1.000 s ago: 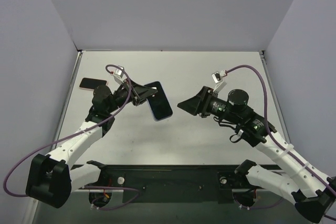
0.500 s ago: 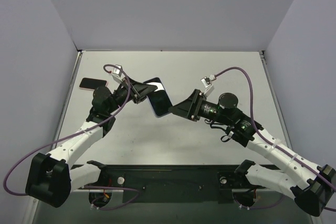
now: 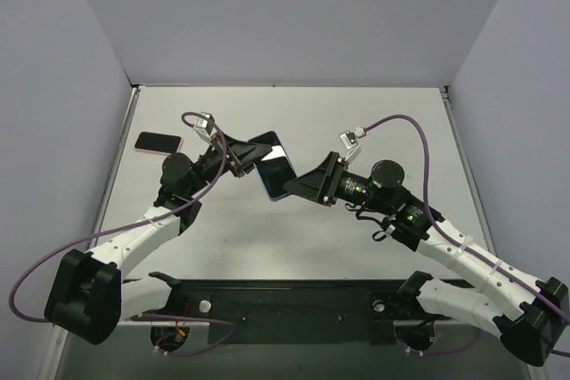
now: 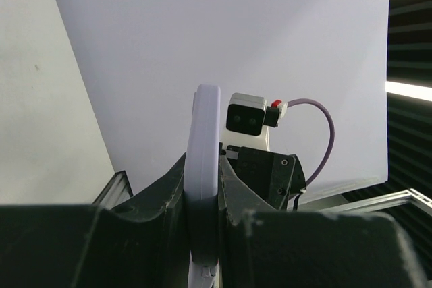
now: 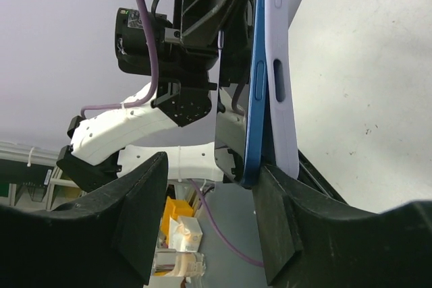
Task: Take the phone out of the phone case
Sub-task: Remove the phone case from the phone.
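One blue phone (image 5: 254, 109) sits in its lavender case (image 5: 281, 65), pinched by your left gripper (image 4: 202, 181); your right gripper (image 5: 209, 183) straddles it, spread.

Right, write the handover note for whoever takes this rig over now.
Left gripper: jaws shut on the phone case, holding it roughly flat above the table.
Right gripper: jaws open around the free end, not closed on it.
Phone: blue, not yet out of the lilac case, though its edge seems to gap away at the near end.
Done: cased phone raised and presented.
Left: grip the phone and pull it free.
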`<state>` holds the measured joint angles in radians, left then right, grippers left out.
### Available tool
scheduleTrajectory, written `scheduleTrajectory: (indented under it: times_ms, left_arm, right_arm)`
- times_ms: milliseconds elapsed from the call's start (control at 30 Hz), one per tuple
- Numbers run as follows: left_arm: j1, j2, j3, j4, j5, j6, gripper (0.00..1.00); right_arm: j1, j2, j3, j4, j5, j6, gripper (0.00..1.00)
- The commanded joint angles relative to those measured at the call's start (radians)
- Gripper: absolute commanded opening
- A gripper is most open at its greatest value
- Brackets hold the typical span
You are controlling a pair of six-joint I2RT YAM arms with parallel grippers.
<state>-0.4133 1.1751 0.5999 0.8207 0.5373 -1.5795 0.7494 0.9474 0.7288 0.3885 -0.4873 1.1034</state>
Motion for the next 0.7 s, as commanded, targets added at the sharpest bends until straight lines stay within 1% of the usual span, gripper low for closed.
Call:
scheduleTrajectory:
  times_ms: [0,100,233,267,333,367,433,467,500,533,567,667]
  left_arm:
    - [-0.058,-0.023,0.041,0.108,0.035,-0.037,0.0]
    - [-0.105,-0.017,0.066,0.074,0.067,0.03,0.0]
    - [-0.146,-0.009,0.099,0.052,0.125,0.081,0.0]
    - [-0.153,-0.009,0.104,0.043,0.133,0.099,0.0]
    - [-0.171,-0.02,0.13,0.012,0.144,0.142,0.0]
    - [-0.182,-0.031,0.144,-0.012,0.141,0.165,0.0]
    - [-0.185,-0.051,0.17,-0.109,0.127,0.234,0.0]
    - [-0.183,-0.057,0.176,-0.182,0.113,0.278,0.0]
    - [-0.183,-0.069,0.179,-0.213,0.106,0.295,0.09]
    - [-0.182,-0.074,0.179,-0.257,0.089,0.324,0.14]
    - [-0.182,-0.078,0.167,-0.259,0.084,0.329,0.25]
    - [-0.179,-0.077,0.111,-0.192,0.072,0.311,0.39]
  right_arm:
    - [-0.01,0.004,0.004,0.105,0.024,0.013,0.48]
    - [-0.027,0.016,0.03,0.095,0.009,0.006,0.47]
    - [-0.05,0.05,0.06,0.112,-0.036,-0.019,0.38]
    - [-0.05,0.059,0.067,0.115,-0.048,-0.03,0.38]
    - [-0.05,0.086,0.073,0.142,-0.072,-0.022,0.31]
    - [-0.05,0.106,0.07,0.174,-0.077,-0.017,0.23]
    - [-0.05,0.123,0.061,0.225,-0.092,-0.004,0.12]
    - [-0.051,0.125,0.055,0.237,-0.097,0.007,0.07]
    - [-0.054,0.123,0.046,0.248,-0.096,0.007,0.0]
    - [-0.058,0.12,0.04,0.248,-0.085,0.012,0.0]
    - [-0.064,0.114,0.028,0.257,-0.083,0.016,0.0]
    - [-0.074,0.108,0.0,0.331,-0.105,0.081,0.0]
